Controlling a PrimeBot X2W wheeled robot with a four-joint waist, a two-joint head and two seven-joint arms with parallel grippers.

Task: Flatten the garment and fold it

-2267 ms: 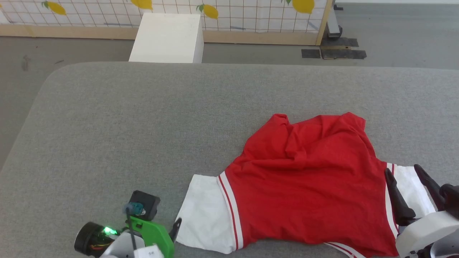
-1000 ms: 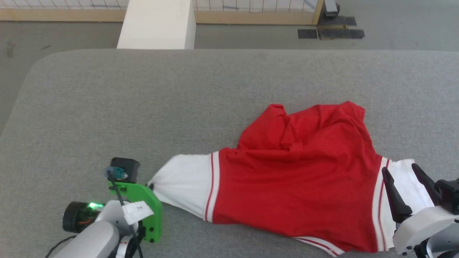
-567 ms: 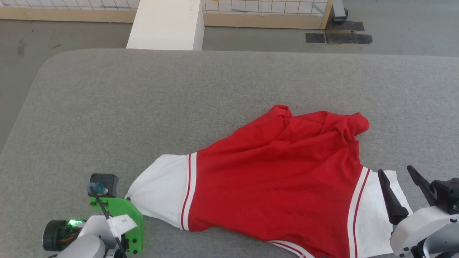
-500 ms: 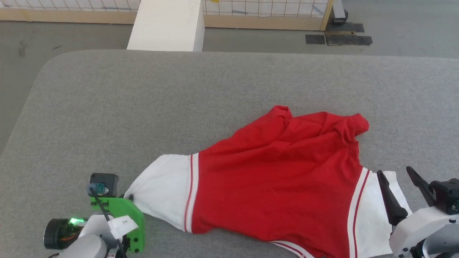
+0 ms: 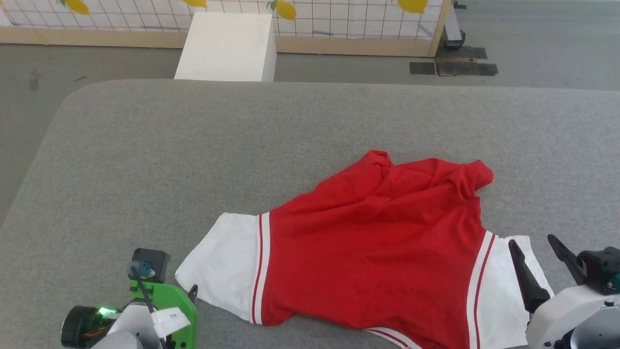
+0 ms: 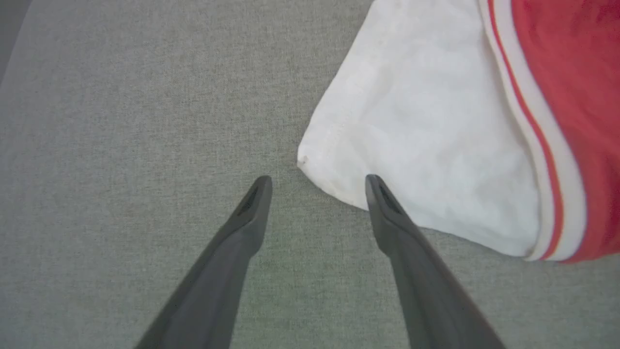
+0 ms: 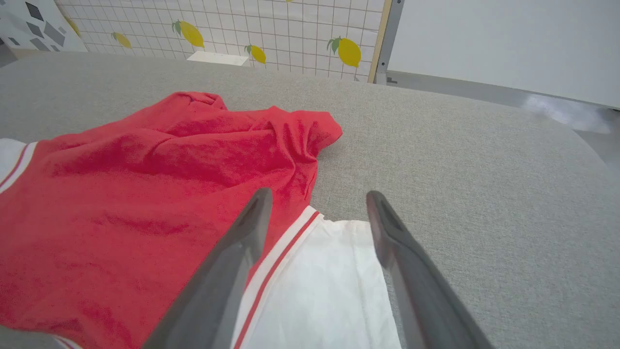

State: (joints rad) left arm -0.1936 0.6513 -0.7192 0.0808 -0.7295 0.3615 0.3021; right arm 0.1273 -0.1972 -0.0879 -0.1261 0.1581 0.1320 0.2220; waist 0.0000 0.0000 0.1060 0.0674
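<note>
A grey fabric-covered table (image 5: pixel 193 145) fills the scene, with a white box (image 5: pixel 225 46) and a lemon-printed grid panel (image 5: pixel 339 19) beyond its far edge. By the near edge, the left hand (image 6: pixel 317 182) is spread wide and holds nothing, its fingertips at the hem corner of a white sleeve (image 6: pixel 411 145). A white tag (image 5: pixel 167 320) on that arm bears marks too small to read. The right hand (image 7: pixel 317 196), near the near right corner, is also wide, straddling the other white sleeve (image 7: pixel 319 291). Between them lies the rumpled red short-sleeved jersey with red-white striped trim (image 5: pixel 378 252).
</note>
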